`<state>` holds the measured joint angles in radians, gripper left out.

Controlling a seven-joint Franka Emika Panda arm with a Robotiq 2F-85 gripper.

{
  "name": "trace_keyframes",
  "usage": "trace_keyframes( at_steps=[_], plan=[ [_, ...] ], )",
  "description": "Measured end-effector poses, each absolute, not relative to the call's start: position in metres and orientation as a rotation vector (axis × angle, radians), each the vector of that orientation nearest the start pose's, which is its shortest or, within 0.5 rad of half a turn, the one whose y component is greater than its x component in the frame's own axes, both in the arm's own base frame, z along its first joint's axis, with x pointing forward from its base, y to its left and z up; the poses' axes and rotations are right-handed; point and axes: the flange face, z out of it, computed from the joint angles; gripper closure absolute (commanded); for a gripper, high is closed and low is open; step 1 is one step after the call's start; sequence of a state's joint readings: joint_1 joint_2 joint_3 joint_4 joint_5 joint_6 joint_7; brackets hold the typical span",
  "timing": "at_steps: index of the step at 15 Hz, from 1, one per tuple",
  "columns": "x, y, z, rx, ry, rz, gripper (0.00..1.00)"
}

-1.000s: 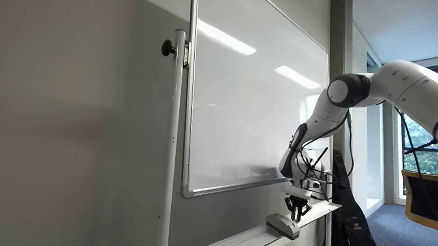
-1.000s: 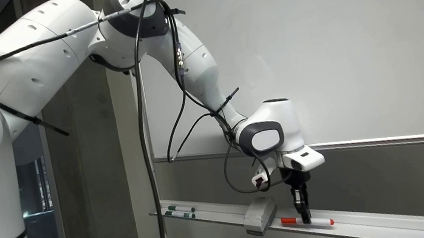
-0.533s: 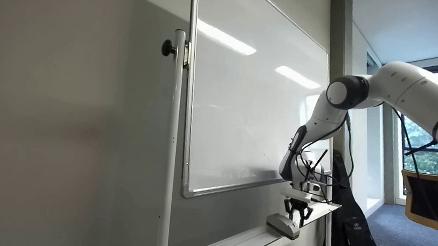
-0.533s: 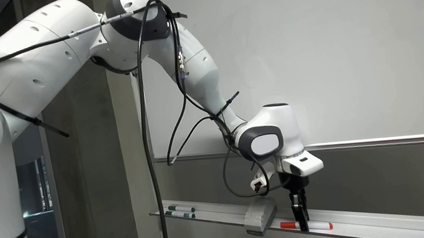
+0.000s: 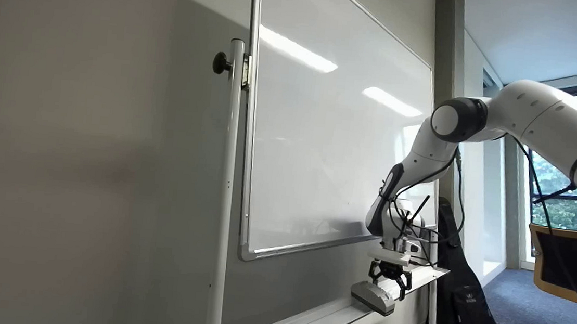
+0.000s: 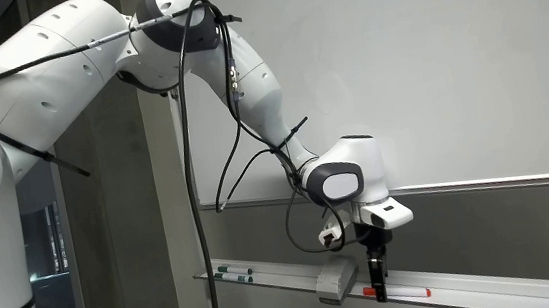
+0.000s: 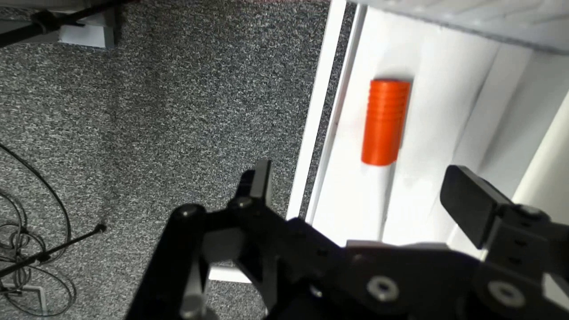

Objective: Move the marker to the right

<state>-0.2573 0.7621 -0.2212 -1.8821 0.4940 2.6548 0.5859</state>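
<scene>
The marker (image 6: 408,292), white with an orange-red cap and a red end, lies on the whiteboard's tray (image 6: 471,298). In the wrist view its ribbed cap (image 7: 386,122) points up the picture, and its lower part is hidden by the gripper's body. My gripper (image 7: 359,184) stands wide open above the marker, one finger (image 7: 471,204) on the wall side and one beyond the tray's front edge. The marker lies loose between them. In an exterior view the gripper (image 6: 383,289) straddles the marker near its cap. The eraser and gripper hide the marker in an exterior view (image 5: 387,288).
A grey eraser (image 6: 337,280) sits on the tray just beyond the marker's cap, close to the gripper. Farther along the tray lie two green-capped markers (image 6: 233,274). The whiteboard (image 6: 433,66) rises above the tray. Cables (image 6: 191,190) hang from the arm.
The fingers have spread from shut on the marker to wide open. The marker has settled slightly lower on the tray, and the gripper has shifted a little toward the cap and eraser.
</scene>
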Motion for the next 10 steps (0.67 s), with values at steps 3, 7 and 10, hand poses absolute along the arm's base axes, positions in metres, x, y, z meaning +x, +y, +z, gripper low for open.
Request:
trace_keyframes(
  at_steps=[3,7,10],
  plan=[
    [0.551,-0.286,0.127,-2.331,1.939,-0.003,0.0],
    [0.546,-0.283,0.156,-2.357,1.902,0.03,0.0],
    [0.538,-0.279,0.174,-2.402,1.84,0.074,0.0]
  ],
)
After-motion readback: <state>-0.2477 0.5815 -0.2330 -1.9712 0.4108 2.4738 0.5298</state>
